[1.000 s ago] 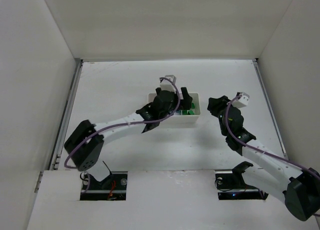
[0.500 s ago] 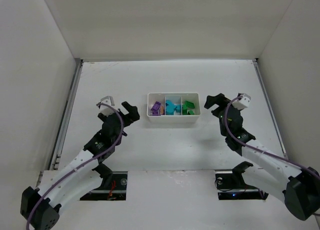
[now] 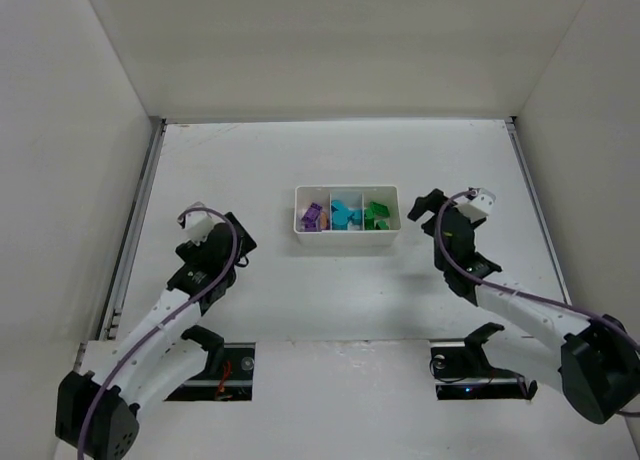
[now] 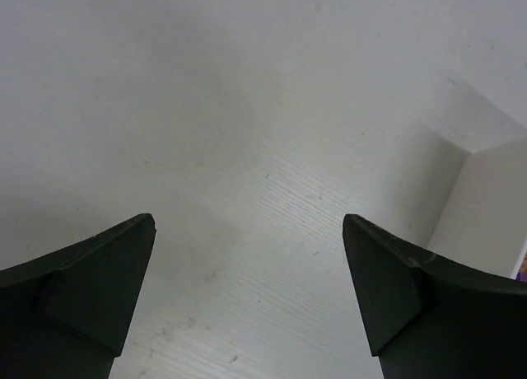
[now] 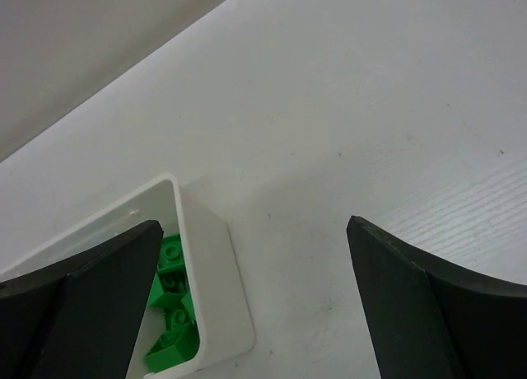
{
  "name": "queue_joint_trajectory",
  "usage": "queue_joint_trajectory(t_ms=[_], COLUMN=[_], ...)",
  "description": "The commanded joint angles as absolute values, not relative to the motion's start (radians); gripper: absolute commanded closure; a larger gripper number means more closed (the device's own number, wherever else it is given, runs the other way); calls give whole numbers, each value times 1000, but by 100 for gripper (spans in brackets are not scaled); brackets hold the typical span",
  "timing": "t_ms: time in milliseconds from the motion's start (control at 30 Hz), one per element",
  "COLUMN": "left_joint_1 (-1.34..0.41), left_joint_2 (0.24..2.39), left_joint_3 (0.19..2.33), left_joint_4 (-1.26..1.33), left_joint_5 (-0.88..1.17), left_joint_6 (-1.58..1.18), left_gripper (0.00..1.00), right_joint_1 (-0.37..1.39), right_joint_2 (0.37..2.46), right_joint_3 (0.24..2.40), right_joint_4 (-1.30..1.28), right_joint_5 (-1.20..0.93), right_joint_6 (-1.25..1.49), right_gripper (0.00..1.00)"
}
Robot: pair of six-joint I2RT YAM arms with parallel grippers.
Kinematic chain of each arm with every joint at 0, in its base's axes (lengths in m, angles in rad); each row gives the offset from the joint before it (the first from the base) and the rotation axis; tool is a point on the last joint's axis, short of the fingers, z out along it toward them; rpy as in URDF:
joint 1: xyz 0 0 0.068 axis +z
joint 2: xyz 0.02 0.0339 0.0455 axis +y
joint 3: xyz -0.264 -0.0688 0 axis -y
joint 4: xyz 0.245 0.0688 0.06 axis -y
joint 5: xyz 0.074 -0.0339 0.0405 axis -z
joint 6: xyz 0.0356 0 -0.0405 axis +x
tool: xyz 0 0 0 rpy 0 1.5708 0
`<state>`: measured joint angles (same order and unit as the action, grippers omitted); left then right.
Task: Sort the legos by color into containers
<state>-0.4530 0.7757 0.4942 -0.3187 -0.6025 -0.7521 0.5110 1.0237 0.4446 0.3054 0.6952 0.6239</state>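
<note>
The left gripper point(image 3: 238, 244) is holding its two black fingers point(image 4: 95, 276) spread wide with nothing between them, and only bare white table point(image 4: 247, 132) is showing in the gap. It is hanging over the left half of the table, nearer the left edge than the centre and well apart from the tray.

The right gripper point(image 3: 421, 208) is likewise gaping open and gripping nothing. It is pointing towards the far edge, just beside the right end of the white rectangular plastic three-compartment tray point(image 3: 346, 242). In its wrist view the tray's right end wall point(image 5: 210, 255) is lying between the fingers point(image 5: 90, 288).

The tray is sitting about the centre of the table, long side running parallel to the near edge. The small purple plastic bricks point(image 3: 313, 216) are lying in its left compartment, the cyan bricks point(image 3: 345, 214) in the middle one and the green bricks point(image 3: 376, 214) in the right one.
</note>
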Motion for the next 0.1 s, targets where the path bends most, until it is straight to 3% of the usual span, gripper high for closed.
queue_joint_trajectory(t_ms=[0, 67], left_joint_1=[-430, -409], left_joint_2=[825, 900], left_joint_3=[554, 584], left_joint_4=[-270, -265], left_joint_5=[-583, -569], left_joint_6=[-712, -693], left_gripper=[0, 0], right_joint_1=[510, 510], right_joint_2=[1048, 1081], right_joint_3=[480, 472], right_joint_4=[340, 363], right_joint_5=[739, 758], right_joint_6=[612, 626], right_gripper=[0, 0])
